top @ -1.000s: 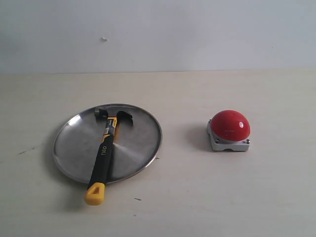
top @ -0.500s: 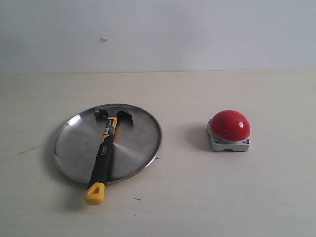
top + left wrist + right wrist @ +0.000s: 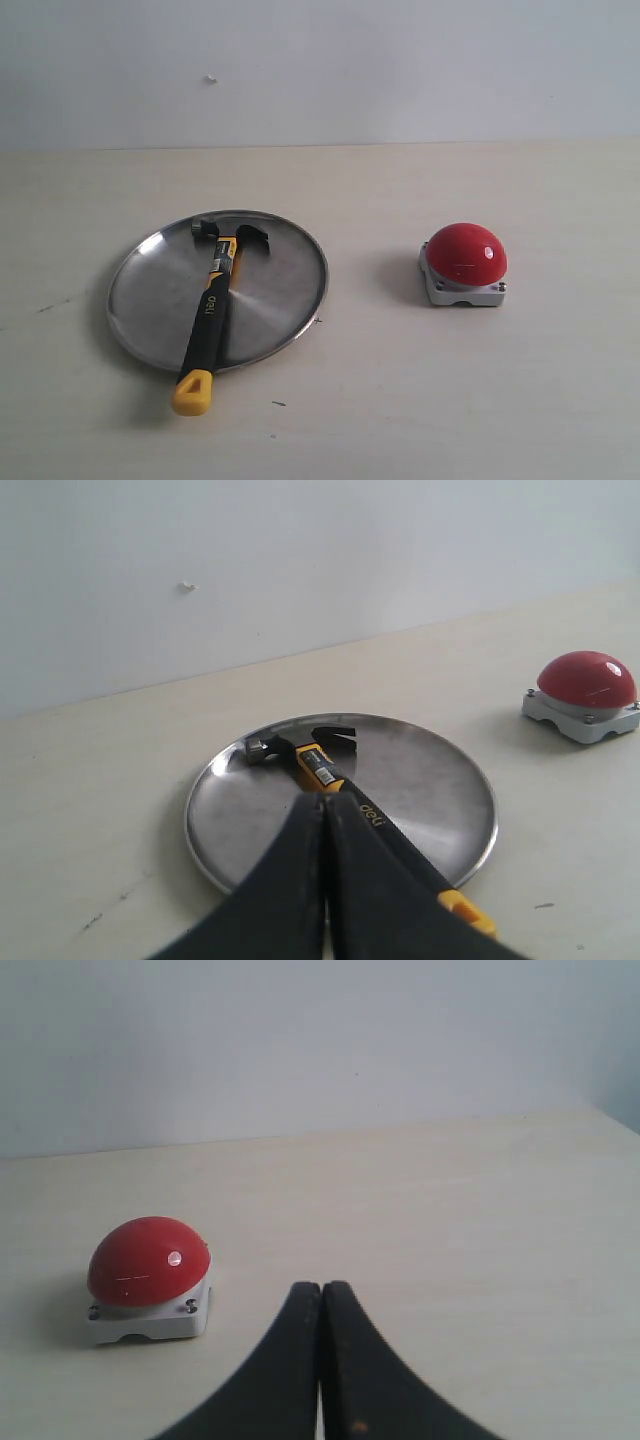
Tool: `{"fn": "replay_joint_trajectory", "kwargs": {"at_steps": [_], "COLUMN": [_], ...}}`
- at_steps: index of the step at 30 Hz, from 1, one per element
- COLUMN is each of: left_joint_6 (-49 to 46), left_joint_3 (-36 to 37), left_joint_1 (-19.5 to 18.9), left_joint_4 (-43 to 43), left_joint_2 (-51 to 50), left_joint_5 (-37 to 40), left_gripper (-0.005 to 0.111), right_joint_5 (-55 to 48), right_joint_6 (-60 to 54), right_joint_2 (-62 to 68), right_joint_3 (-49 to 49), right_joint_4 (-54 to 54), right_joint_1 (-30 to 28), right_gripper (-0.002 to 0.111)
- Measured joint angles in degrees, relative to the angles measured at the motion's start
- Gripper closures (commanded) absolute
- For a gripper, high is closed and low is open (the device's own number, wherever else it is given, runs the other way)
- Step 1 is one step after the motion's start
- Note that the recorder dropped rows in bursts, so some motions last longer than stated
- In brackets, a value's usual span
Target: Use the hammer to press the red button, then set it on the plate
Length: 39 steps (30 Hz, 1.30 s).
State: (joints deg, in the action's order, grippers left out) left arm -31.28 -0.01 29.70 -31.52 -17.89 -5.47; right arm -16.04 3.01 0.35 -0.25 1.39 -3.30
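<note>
Neither arm shows in the exterior view; each gripper appears only in its own wrist camera. The left gripper [image 3: 323, 802] hangs low above the near side of the table [image 3: 420, 400], aimed toward the far edge. Its two black fingers are pressed together with nothing between them. The right gripper [image 3: 321, 1288] sits in the same pose, fingers closed flat against each other and empty, and points past the red button [image 3: 466, 252].

The claw hammer [image 3: 212, 310] lies on the round metal plate [image 3: 150, 290], which sits on the left half of the table. Its dark head rests near the plate's far rim. Its yellow handle end juts past the near rim, toward the table's near edge. The button stands on its light-grey base on the right half, well apart from the plate.

In the left wrist view the closed fingers leave most of the black handle in view. Both grippers are cut off at the bottom of their pictures, so the arms behind them cannot be seen. The table's near edge and corners lie out of frame.
</note>
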Motion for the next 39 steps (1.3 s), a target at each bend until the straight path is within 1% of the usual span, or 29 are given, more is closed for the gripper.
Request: {"fn": "replay_joint_trajectory", "kwargs": {"at_steps": [7, 10, 13, 17, 20, 24, 28, 35, 37, 39], "left_joint_6": [0.0, 0.0, -0.1, -0.4, -0.5, -0.6, -1.1, -1.2, -0.2, 4.1], "left_joint_3": [0.0, 0.0, 0.0, 0.0, 0.0, 0.0, 0.0, 0.0, 0.0, 0.0], "left_joint_1": [-0.4, -2.8, -6.8, -14.2, -19.4, -23.6, -25.4, -25.6, -25.6, -25.6], "left_joint_4": [0.0, 0.0, 0.7, 3.7, 4.3, 4.8, 5.5, 5.8, 7.9, 13.0], "left_joint_2": [0.1, 1.4, 3.8, 10.3, 15.5, 17.5, 17.5, 17.5, 17.5, 17.5], "left_joint_5": [0.0, 0.2, 0.3, 0.4, 0.4, 0.3, 0.3, 1.2, 3.0, 5.5], "left_gripper": [0.107, 0.107, 0.107, 0.107, 0.107, 0.107, 0.107, 0.107, 0.107, 0.107], "right_joint_5": [0.0, 0.0, 0.0, 0.0, 0.0, 0.0, 0.0, 0.0, 0.0, 0.0], "right_joint_6": [0.1, 0.1, 0.1, 0.1, 0.1, 0.1, 0.1, 0.1, 0.1, 0.1], "right_joint_2": [0.0, 0.0, 0.0, 0.0, 0.0, 0.0, 0.0, 0.0, 0.0, 0.0], "right_joint_3": [0.0, 0.0, 0.0, 0.0, 0.0, 0.0, 0.0, 0.0, 0.0, 0.0], "right_joint_4": [0.2, 0.2, 0.2, 0.2, 0.2, 0.2, 0.2, 0.2, 0.2, 0.2], "right_joint_1": [0.0, 0.0, 0.0, 0.0, 0.0, 0.0, 0.0, 0.0, 0.0, 0.0], "right_gripper": [0.108, 0.108, 0.108, 0.108, 0.108, 0.108, 0.108, 0.108, 0.108, 0.108]}}
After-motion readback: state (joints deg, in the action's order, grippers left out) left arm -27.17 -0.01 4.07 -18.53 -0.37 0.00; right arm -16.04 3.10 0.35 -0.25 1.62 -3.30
